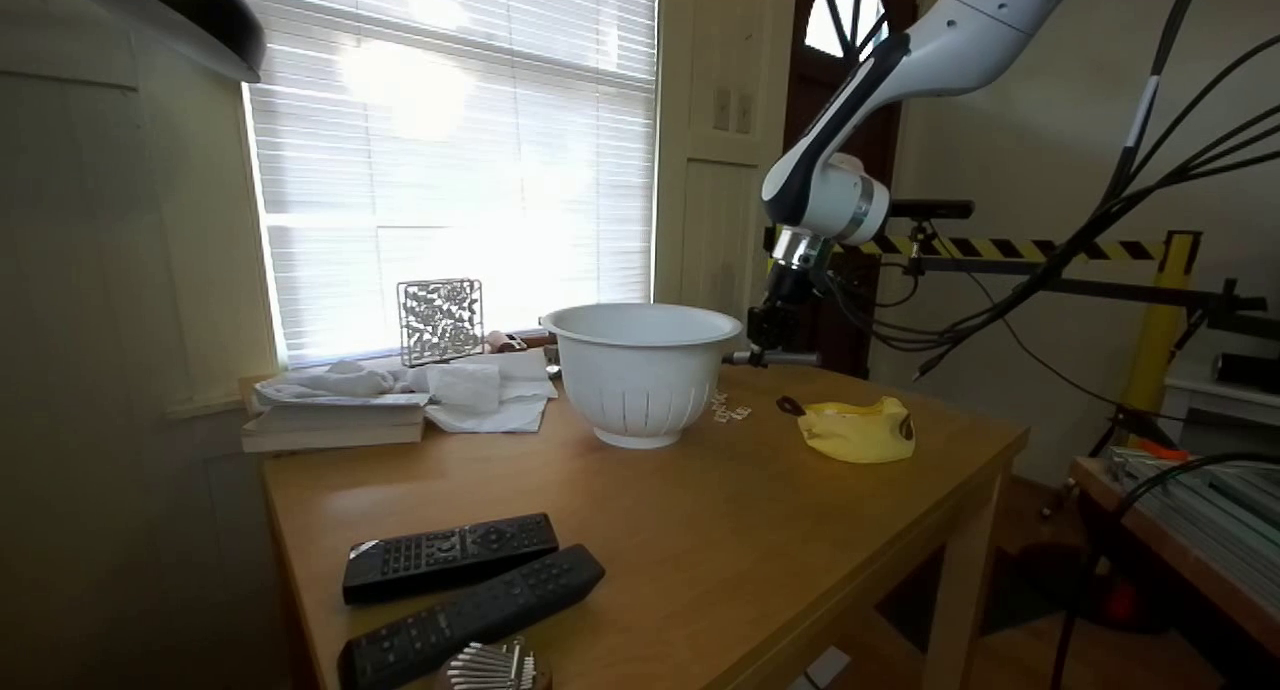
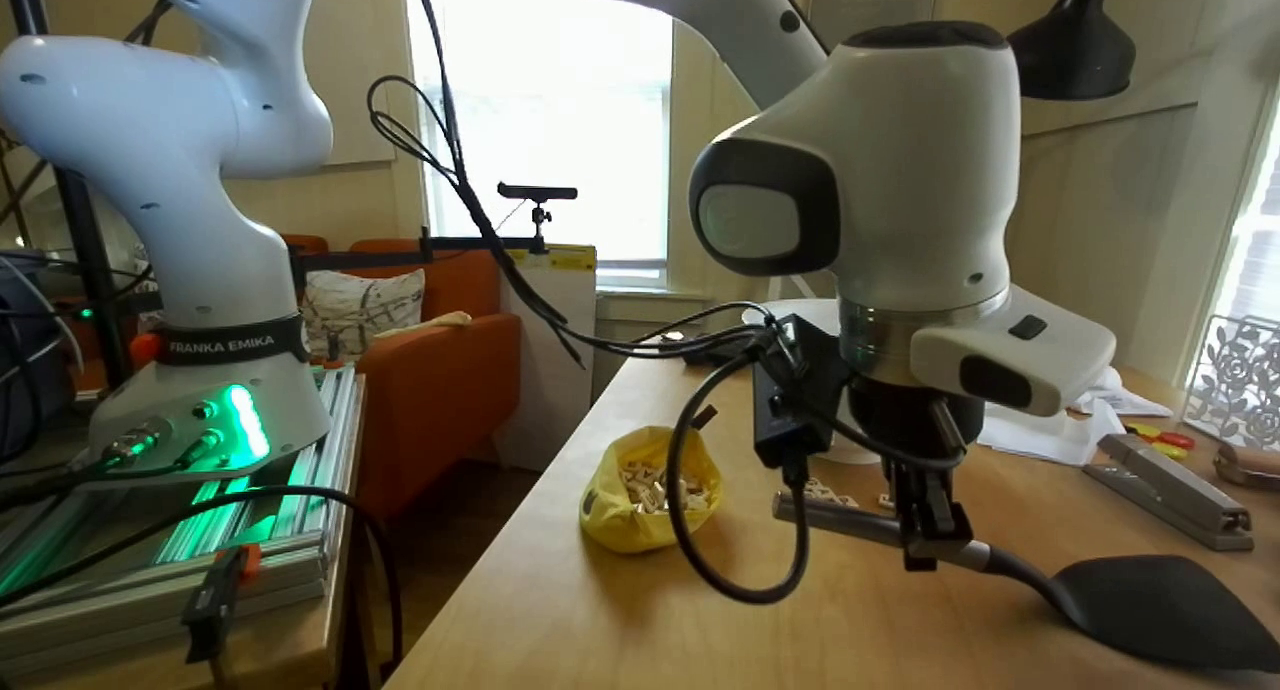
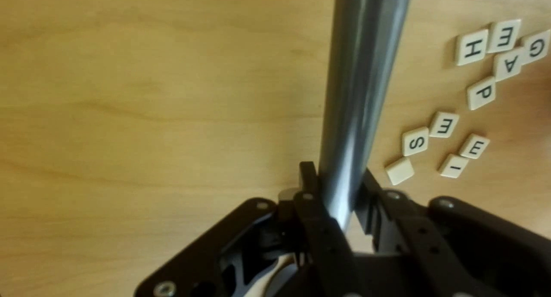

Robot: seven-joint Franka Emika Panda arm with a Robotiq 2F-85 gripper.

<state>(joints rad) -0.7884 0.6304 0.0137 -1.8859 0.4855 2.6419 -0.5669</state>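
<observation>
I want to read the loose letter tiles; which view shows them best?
The wrist view: the letter tiles appear large beside the held spatula handle, letters legible, one face blank. Both exterior views show them too small to read.

A white robot arm [image 1: 940,60] reached down over the far end of a wooden table [image 1: 660,530], its black gripper [image 1: 760,356] clasping a grey metal rod [image 1: 797,359]. Next to the rod stood a white slotted bowl [image 1: 640,375]. Small pale tiles [image 1: 740,413] and a yellow bag [image 1: 855,432] lay nearby. Two black remotes [image 1: 450,557] rested in the foreground; behind the table, a blind-covered window [image 1: 450,170] shone brightly.
</observation>
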